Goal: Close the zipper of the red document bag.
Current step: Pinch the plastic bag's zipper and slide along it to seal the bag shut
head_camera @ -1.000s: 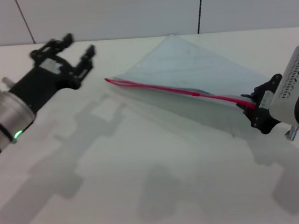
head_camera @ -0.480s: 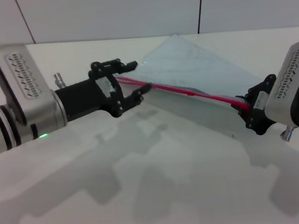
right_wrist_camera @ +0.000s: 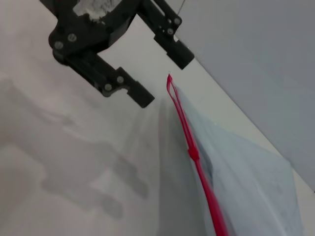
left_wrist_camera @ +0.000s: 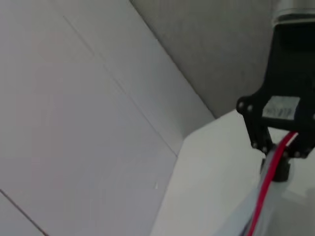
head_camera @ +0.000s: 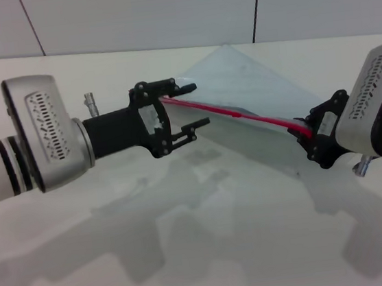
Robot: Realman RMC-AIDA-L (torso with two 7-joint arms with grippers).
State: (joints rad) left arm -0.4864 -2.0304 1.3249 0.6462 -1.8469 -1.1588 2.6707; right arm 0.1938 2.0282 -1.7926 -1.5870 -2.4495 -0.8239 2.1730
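Observation:
The red document bag (head_camera: 253,84) is a pale blue-grey pouch, raised along its red edge. Its zipper (head_camera: 243,115) runs from my left gripper to my right gripper. My right gripper (head_camera: 313,140) is shut on the right end of the zipper, as the left wrist view also shows: right gripper (left_wrist_camera: 278,152), zipper (left_wrist_camera: 266,191). My left gripper (head_camera: 198,104) is open at the zipper's left end. In the right wrist view the end of the zipper (right_wrist_camera: 184,128) lies at the mouth of the left gripper (right_wrist_camera: 165,81). A small slider (right_wrist_camera: 193,155) sits partway along the zipper.
The white table (head_camera: 209,237) carries both arms' shadows. A grey panelled wall (head_camera: 142,14) rises behind its far edge.
My left arm has swung in from the far left to the zipper's left end, still open. The right gripper has kept its hold and shifted slightly.

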